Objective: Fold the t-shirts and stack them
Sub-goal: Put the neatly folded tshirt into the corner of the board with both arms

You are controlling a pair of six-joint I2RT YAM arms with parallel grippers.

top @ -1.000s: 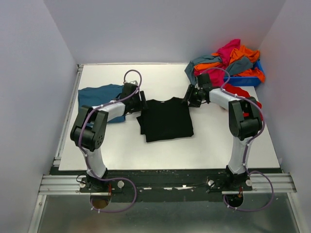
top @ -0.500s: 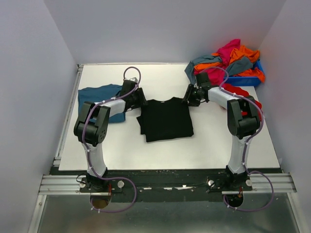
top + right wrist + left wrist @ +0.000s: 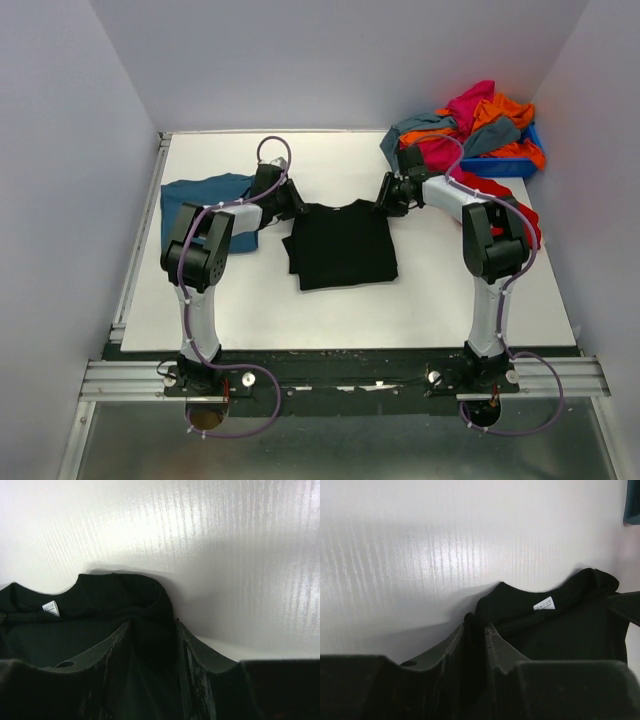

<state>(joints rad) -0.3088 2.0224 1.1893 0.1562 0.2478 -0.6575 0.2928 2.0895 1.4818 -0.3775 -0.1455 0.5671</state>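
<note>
**Both grippers at the black shirt's shoulder corners**

From above, the partly folded black cloth t-shirt [image 3: 342, 245] lies in the middle of the white table [image 3: 220, 290]. The left gripper [image 3: 296, 207] and right gripper [image 3: 384, 205] sit at its two far shoulder corners, which we judge is meant to lift that edge evenly. A folded teal-blue t-shirt [image 3: 200, 198] lies at left, and the heap of unfolded coloured t-shirts [image 3: 465, 125] sits far right.

On the left wrist view, narrow jaws pinch black cloth.

On the right wrist view, cloth lies between wider jaws; we cannot tell whether it is clamped.

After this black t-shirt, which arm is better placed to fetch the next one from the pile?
Right. The right gripper is close to the pile in the far right corner; the left gripper is beyond the black t-shirt.
</note>
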